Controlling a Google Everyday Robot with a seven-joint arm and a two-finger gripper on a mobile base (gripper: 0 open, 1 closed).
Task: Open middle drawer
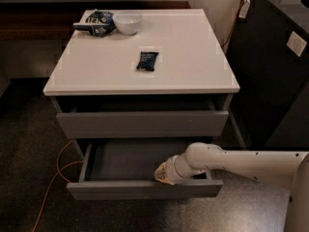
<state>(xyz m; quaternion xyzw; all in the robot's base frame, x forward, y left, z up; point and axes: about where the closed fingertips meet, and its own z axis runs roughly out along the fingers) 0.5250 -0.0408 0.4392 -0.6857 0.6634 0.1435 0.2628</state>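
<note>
From my station I see the gripper (164,174) low at the front of the middle drawer (145,188), its tip at the inner side of the front panel, right of centre. Whether it clamps the panel or only rests against it, I cannot tell. It is tucked down behind the panel's edge. The white arm (251,163) reaches in from the right.

The middle drawer stands open, its grey tray-like box showing below the taller-fronted drawer (142,123) — two drawer fronts in view.

On the cabinet's white top (193,57) I count three things: one white bowl (127,22), one blue bag (96,23) touching it at the back left, and one dark packet (147,61) alone near the middle.

An orange cable (60,163) loops on the floor at the left — a black cabinet (275,81) stands close on the right.
</note>
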